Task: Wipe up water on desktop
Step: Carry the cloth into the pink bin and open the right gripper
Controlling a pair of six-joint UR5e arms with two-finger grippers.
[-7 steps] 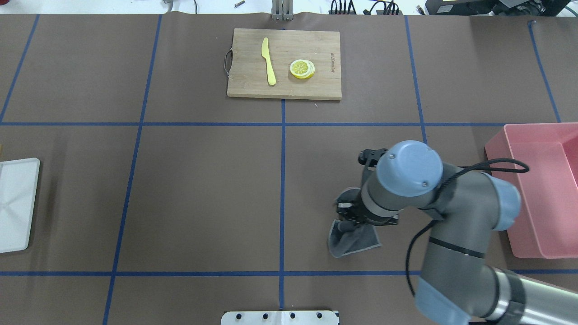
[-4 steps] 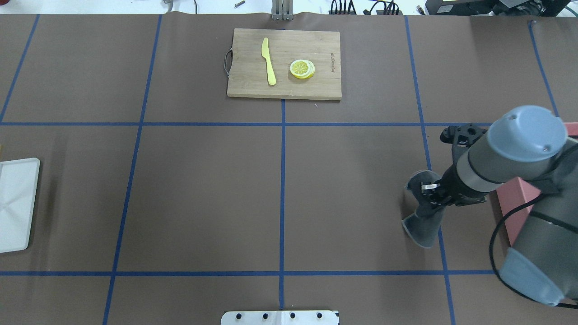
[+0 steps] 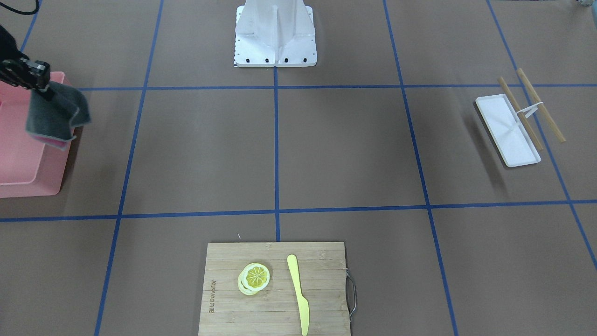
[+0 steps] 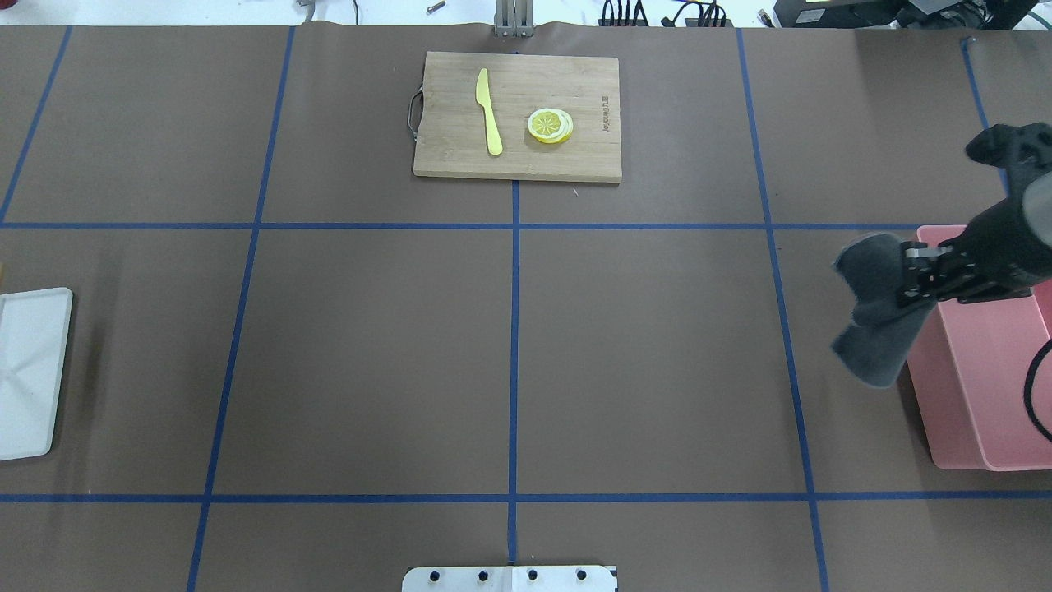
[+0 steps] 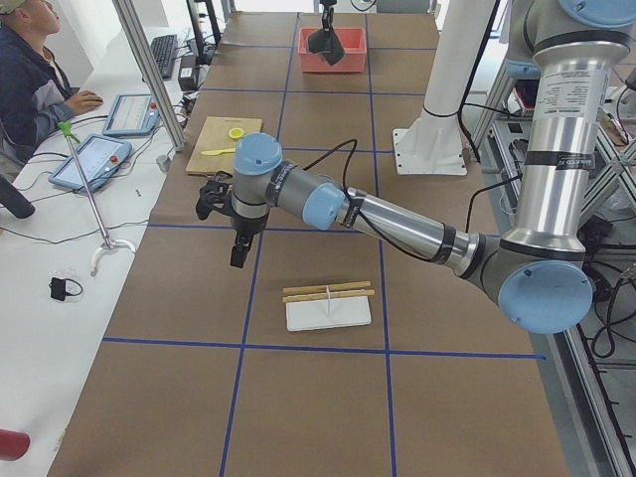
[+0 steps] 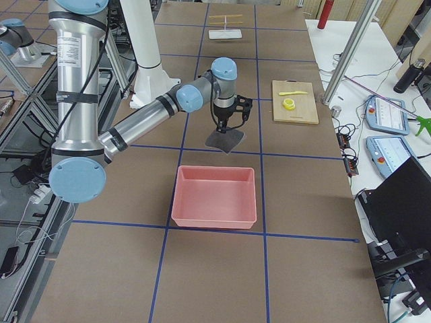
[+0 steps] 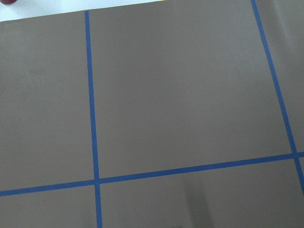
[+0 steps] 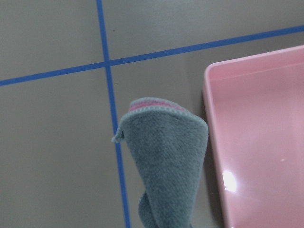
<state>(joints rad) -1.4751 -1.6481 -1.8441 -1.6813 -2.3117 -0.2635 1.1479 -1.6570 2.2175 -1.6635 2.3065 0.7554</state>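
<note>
Desktop stretches away from the pink bin, brown and taped in blue, and we can make out no wet patch on it in any view. Our right gripper is pinching the grey cloth by its upper part. The cloth hangs in a loose fold, clear of the desktop, right at the bin's wall on the side facing the table's middle. We judge it is carried this high so that it can clear that wall and be dropped inside, with the wiping itself apparently finished. Our left gripper hovers over bare desktop far from the bin. It shows only in a side view, so we cannot tell whether its fingers are spread or closed.

A second ago the cloth hung low over the desktop well apart from the bin. Shortly after, it was higher and nearer; now it is at the rim. The cutting board, far from the bin, has not moved.
</note>
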